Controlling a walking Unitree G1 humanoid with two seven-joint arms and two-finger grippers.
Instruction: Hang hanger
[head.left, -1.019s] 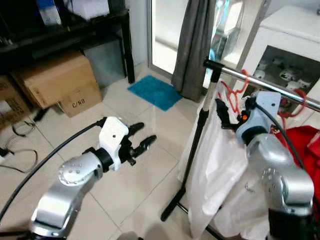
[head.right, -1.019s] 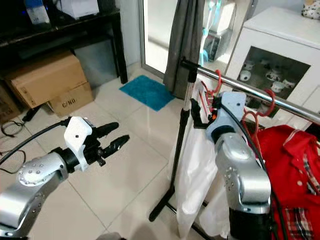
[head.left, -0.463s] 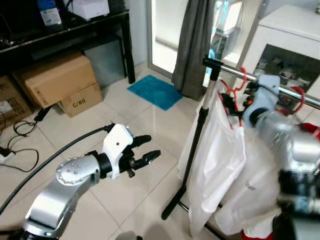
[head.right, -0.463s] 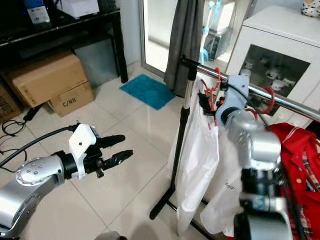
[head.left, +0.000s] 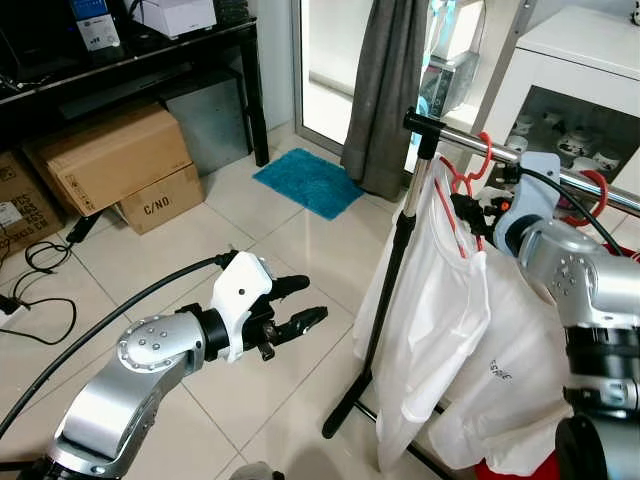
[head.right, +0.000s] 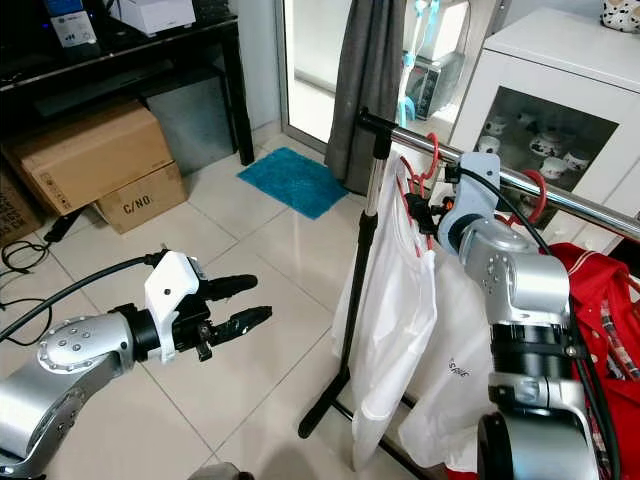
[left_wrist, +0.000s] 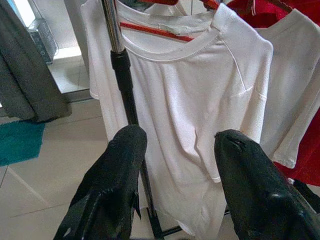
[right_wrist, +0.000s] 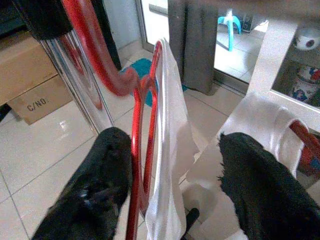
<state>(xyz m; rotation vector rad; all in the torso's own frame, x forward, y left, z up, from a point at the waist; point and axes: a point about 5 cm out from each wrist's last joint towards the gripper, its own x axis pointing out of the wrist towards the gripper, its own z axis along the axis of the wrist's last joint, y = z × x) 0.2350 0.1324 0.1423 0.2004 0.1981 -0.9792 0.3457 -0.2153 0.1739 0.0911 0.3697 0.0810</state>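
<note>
Left gripper (head.left: 296, 306) is held out low over the tiled floor (head.left: 250, 250), fingers (left_wrist: 120, 175) spread apart and holding nothing; in its wrist view they frame the rack's upright pole (left_wrist: 122, 75) and a white shirt (left_wrist: 195, 115) beyond, touching neither. Cardboard boxes (head.left: 115, 160) stand on the floor to the left under a dark shelf (head.left: 130, 65); they are closed, contents not visible. A blue mat (head.left: 308, 183) lies on the tiles before a grey curtain (head.left: 390, 90). To the right, the rack's chrome rail (head.right: 520, 185) runs from the pole top toward a white cabinet (head.right: 560, 90), whose glass-fronted compartment holds small cups or similar ware, too small to identify. The red hanger (right_wrist: 142, 110) carries the white shirt and its hook (head.right: 432, 150) curves over the rail beside the pole. Right gripper (head.right: 425, 213) is raised to the rail at the hanger's neck; the wrist view shows its fingers (right_wrist: 107, 175) parted, one either side of the hanger's red wire and the shirt's collar, with a gap visible on the far side, one finger just beside or touching the wire; firm contact cannot be confirmed. A second white shirt (head.left: 520, 360) hangs just behind the first, and a red garment (head.right: 590, 300) hangs further along the rail on another red hook (head.right: 535, 205).
</note>
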